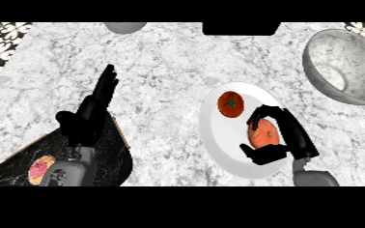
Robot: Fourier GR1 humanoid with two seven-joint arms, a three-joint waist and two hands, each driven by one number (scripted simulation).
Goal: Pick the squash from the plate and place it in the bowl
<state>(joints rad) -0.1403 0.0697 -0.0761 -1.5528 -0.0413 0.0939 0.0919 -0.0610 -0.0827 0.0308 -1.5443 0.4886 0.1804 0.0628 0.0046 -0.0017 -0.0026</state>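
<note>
A white plate [222, 140] lies on the marble counter at the lower right. On it an orange squash [262, 134] sits near the plate's right side, with my right hand [292, 137] curled round it, fingers over the top and thumb below. A red tomato [231, 103] rests on the plate's upper part, apart from the hand. The marble-patterned bowl [322, 72] stands at the upper right, beyond the plate. My left hand [91, 111] rests open at the left, fingers pointing up, holding nothing.
A dark rectangular board or tray [107, 162] with a pink-and-yellow item [40, 169] sits at the lower left under my left forearm. A grey object [125, 27] and a black block [241, 28] stand at the counter's far edge.
</note>
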